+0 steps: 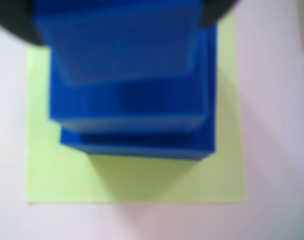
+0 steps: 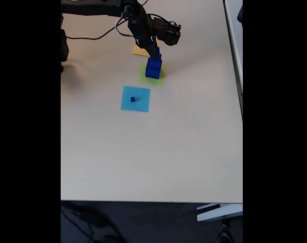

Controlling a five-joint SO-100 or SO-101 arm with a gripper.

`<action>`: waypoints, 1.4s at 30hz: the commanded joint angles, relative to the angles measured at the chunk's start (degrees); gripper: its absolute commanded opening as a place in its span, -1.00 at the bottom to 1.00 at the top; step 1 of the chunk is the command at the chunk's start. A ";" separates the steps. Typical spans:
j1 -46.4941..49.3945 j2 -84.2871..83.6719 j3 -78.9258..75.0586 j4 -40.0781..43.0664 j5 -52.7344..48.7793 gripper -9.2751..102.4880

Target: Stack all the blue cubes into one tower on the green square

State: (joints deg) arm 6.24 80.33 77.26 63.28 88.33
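Observation:
A tower of three blue cubes stands on the green square (image 1: 136, 182). In the wrist view the lowest cube (image 1: 141, 142) is the widest, a middle cube (image 1: 126, 102) sits on it, and the top cube (image 1: 124, 47) lies slightly turned. My gripper (image 1: 124, 20) is shut on the top cube, with a black finger pressed against each side. Whether that cube rests on the middle one I cannot tell. In the fixed view the tower (image 2: 153, 68) stands on the green square (image 2: 147, 78) under my gripper (image 2: 156, 51). A tiny blue cube (image 2: 133, 99) sits apart.
The tiny cube rests on a light-blue paper square (image 2: 140, 104) in front of the tower. An orange-yellow square (image 2: 139, 50) lies just behind the green one, partly under the arm. The beige table's right edge (image 2: 234, 61) and front edge are far off.

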 commanded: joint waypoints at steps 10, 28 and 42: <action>-0.18 4.22 0.97 -2.20 0.53 -0.59; -0.70 6.06 1.58 -3.87 0.18 -0.52; -1.14 11.16 1.23 -13.01 -5.27 -0.41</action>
State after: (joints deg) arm 5.27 85.52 79.37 53.00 83.94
